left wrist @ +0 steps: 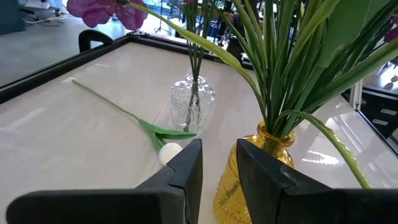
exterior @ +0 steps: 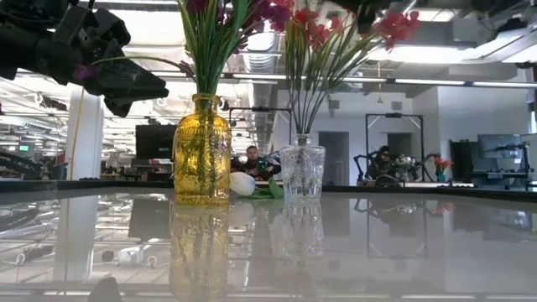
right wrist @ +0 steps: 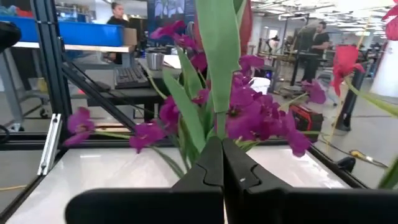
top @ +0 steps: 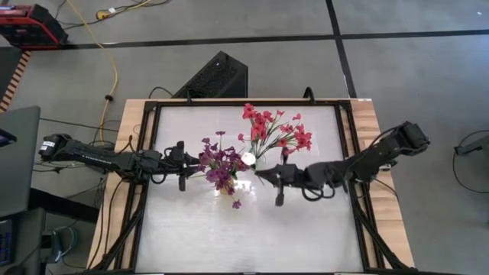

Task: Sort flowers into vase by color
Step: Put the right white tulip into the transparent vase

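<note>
A yellow vase holds purple flowers. To its right a clear glass vase holds red flowers. A white bud lies on the table between the vases, its long stem flat on the surface. My left gripper stands open at the yellow vase's left side, nothing between its fingers. My right gripper hovers level just right of the purple blooms, shut on a flower with a broad green leaf and a dark-red bud. My right gripper pinches the flower low on its green stem or leaf base between its two shut fingers. The fingers lie level, coming from the table's right side. The flower stands upright above the fingertips, leaf and dark-red bud on top, lifted clear of the table.
A black frame runs around the glossy white table top. A black box sits on the floor beyond the far edge. People show in the room behind. Bare table lies toward the near edge.
</note>
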You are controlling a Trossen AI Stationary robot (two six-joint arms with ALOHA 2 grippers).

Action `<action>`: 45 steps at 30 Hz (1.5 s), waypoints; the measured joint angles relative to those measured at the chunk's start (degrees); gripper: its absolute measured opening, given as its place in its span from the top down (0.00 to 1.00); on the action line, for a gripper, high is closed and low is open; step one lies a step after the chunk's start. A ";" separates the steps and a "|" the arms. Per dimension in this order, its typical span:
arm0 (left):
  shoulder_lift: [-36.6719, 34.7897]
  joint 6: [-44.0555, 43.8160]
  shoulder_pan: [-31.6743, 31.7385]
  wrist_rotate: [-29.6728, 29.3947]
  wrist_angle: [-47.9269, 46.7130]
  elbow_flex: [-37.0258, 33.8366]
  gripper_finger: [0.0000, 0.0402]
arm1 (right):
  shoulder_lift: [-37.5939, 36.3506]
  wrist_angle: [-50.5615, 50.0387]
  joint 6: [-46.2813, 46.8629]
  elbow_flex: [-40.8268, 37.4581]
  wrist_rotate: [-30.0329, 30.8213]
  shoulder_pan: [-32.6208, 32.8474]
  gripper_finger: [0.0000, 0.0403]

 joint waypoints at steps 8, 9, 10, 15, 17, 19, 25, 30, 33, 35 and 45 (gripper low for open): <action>0.01 0.52 0.00 0.00 -0.73 0.00 0.78 | 5.15 8.75 -4.02 0.00 -7.13 -7.36 0.96; 0.02 0.70 -0.01 -0.01 -0.88 0.00 0.78 | 5.75 10.46 -5.14 0.00 -7.14 -7.99 0.96; 0.02 0.93 -0.01 -0.01 -0.95 0.00 0.78 | 6.26 11.71 -6.31 0.00 -7.14 -8.56 0.96; 0.01 2.09 0.01 -0.04 -0.44 0.00 0.78 | 7.47 15.29 -10.55 -0.15 -7.31 -10.69 0.96; 0.00 3.04 0.03 -0.25 -0.42 0.00 0.78 | 7.07 15.44 -11.37 -0.68 -7.37 -11.28 0.96; 0.00 3.64 0.03 -1.26 -0.42 0.00 0.78 | 6.84 16.15 -12.75 -1.34 -7.37 -11.47 0.96; 0.00 6.97 0.03 -4.17 0.46 0.00 0.78 | 6.39 15.86 -14.84 -1.38 -7.46 -11.95 0.96; 0.00 11.62 0.03 -4.54 3.85 0.02 0.78 | 6.43 15.02 -17.05 -1.38 -7.14 -12.03 0.96; 0.00 14.07 0.03 -4.53 5.49 0.02 0.78 | 6.43 14.06 -17.48 -1.38 -7.14 -12.03 0.96; 0.00 15.43 0.03 -4.52 6.22 0.02 0.78 | 6.44 13.29 -17.52 -1.38 -7.08 -12.03 0.96; -0.02 19.28 0.03 -4.52 8.82 0.02 0.78 | 6.45 9.72 -15.49 -1.36 -6.45 -12.38 0.96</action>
